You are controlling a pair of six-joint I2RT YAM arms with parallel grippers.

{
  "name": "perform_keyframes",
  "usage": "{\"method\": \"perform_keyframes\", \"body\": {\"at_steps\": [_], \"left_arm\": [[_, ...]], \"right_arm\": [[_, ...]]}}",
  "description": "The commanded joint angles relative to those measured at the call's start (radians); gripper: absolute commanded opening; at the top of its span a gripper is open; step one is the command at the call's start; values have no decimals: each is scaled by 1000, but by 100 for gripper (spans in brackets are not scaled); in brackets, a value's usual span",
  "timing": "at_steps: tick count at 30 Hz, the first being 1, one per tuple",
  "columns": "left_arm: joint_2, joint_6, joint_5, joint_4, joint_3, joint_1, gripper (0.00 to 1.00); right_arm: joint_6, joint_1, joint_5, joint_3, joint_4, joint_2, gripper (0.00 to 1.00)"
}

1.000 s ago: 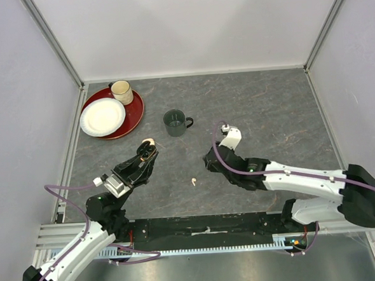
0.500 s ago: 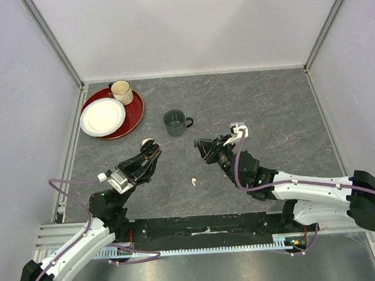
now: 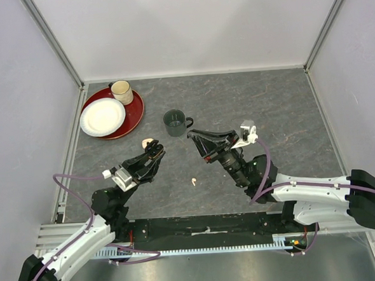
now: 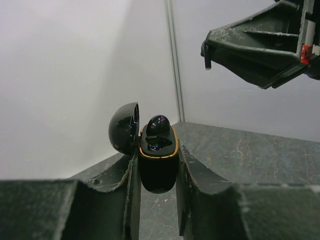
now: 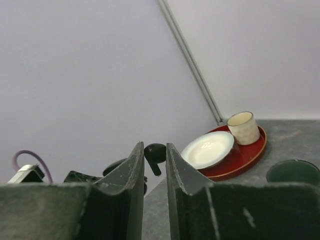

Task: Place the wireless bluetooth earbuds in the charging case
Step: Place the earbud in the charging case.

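My left gripper (image 4: 158,167) is shut on a black charging case (image 4: 159,170) with a gold rim. Its lid (image 4: 123,128) stands open and one black earbud (image 4: 158,124) sits in it. My right gripper (image 5: 155,148) is shut on a second black earbud (image 5: 155,153), stem pointing down. In the top view the right gripper (image 3: 193,136) points left at the left gripper (image 3: 154,156), a short gap apart, both above the table. A white earbud (image 3: 193,180) lies on the table between the arms. A small cream object (image 3: 148,142) lies just beyond the left gripper.
A dark green mug (image 3: 175,122) stands just behind the two grippers. At the back left a red tray (image 3: 134,116) holds a white plate (image 3: 102,116) and a cream cup (image 3: 121,91). Walls close the table on three sides.
The right gripper has risen and tilted up from pointing down to pointing left at the left gripper, carrying the black earbud. The left gripper has barely moved, still holding the case.
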Motion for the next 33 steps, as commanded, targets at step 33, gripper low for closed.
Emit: {"method": "perform_keyframes", "body": {"at_steps": [33], "left_arm": [[83, -38, 94, 154, 0, -1, 2]], "right_arm": [[-10, 102, -252, 170, 220, 292, 0]]}}
